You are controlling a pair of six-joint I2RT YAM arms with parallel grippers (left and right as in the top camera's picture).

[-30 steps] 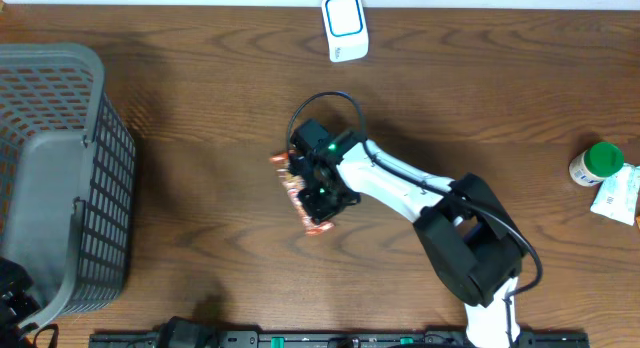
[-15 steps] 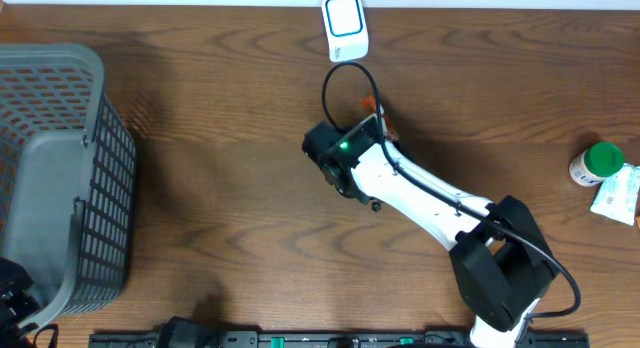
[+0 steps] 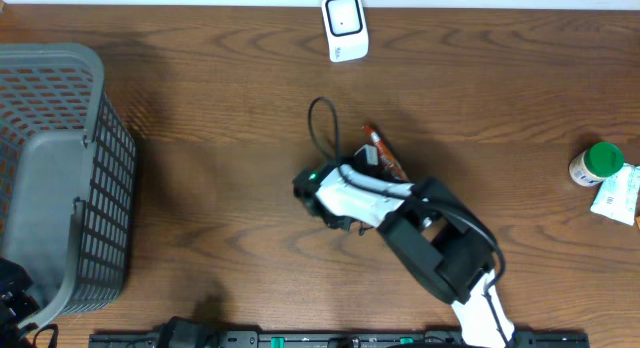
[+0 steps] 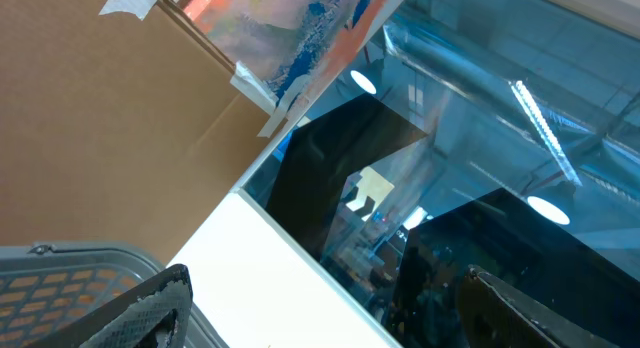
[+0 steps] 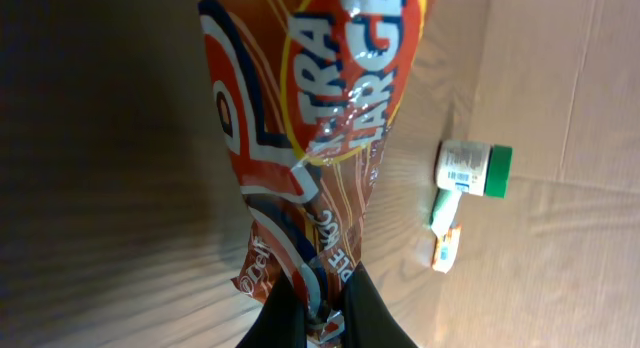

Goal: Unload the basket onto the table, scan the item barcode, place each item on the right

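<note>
Clamped in the closed right jaws, the orange snack packet (image 3: 383, 153) has been swung toward the far scanner (image 3: 343, 26), then drawn back mid-surface; a scan was probably attempted. The left jaws are held open, empty.

The right arm (image 3: 365, 200) reached from the near edge over the middle of the table, its wrist bent sharply. The right gripper (image 5: 322, 306) was pinched tight on a snack packet (image 5: 310, 118). The left gripper (image 4: 330, 323) stood with its fingers (image 4: 150, 306) spread wide, holding nothing.
</note>
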